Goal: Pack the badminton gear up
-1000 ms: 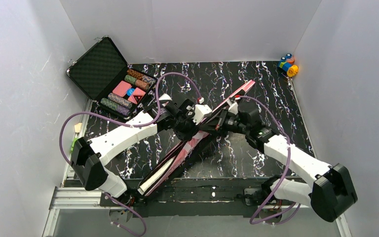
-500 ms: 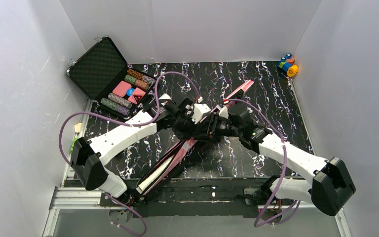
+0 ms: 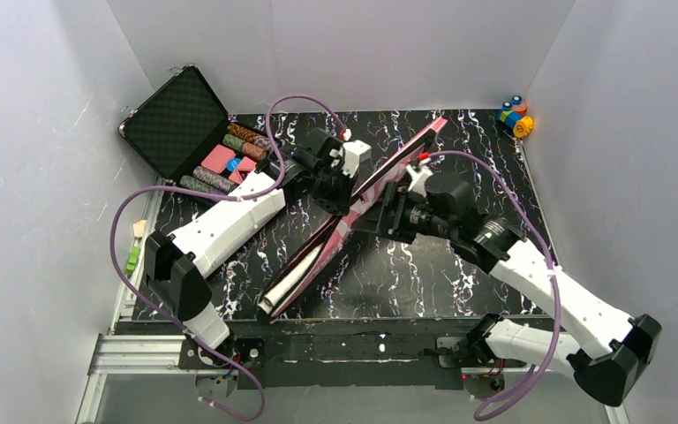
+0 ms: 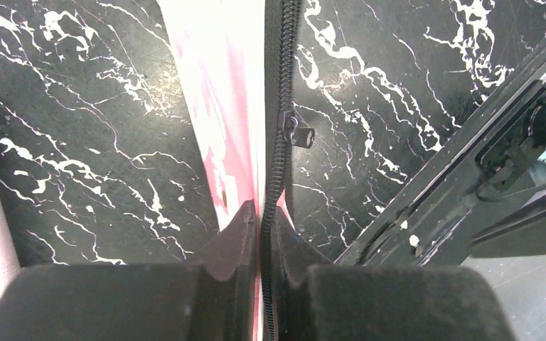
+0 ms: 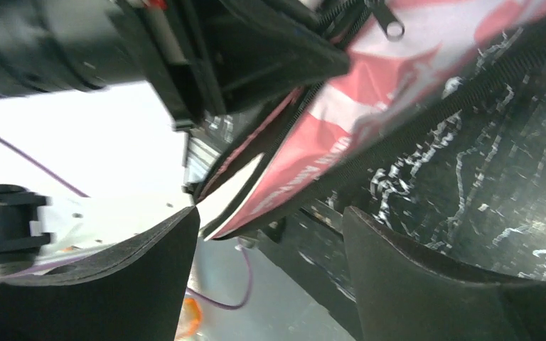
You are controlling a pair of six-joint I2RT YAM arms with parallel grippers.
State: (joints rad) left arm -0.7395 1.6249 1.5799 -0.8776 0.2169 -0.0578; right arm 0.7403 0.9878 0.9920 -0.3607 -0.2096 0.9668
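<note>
The pink racket-shaped bag [image 3: 313, 256] lies slanted across the black marbled table, from the near edge toward the back right. Its near end gapes and shows white inside. My left gripper [image 3: 342, 201] is shut on the bag's black zipper edge [image 4: 276, 163] about midway along. The left wrist view shows both fingers [image 4: 238, 231] pinching that edge, with a zipper pull [image 4: 300, 135] just beyond them. My right gripper [image 3: 378, 219] sits just right of the bag, open. In the right wrist view its fingers [image 5: 426, 277] stand wide apart, with the bag [image 5: 398, 92] past them, untouched.
An open black case [image 3: 181, 119] with striped poker chips [image 3: 229, 163] stands at the back left. A small coloured toy [image 3: 516, 115] sits in the back right corner. White walls close in three sides. A metal rail [image 3: 362, 340] runs along the near edge.
My right gripper has opened and let go of the bag. The left gripper, still shut on the zipper edge, has moved toward the back, and the bag shifted with it.
</note>
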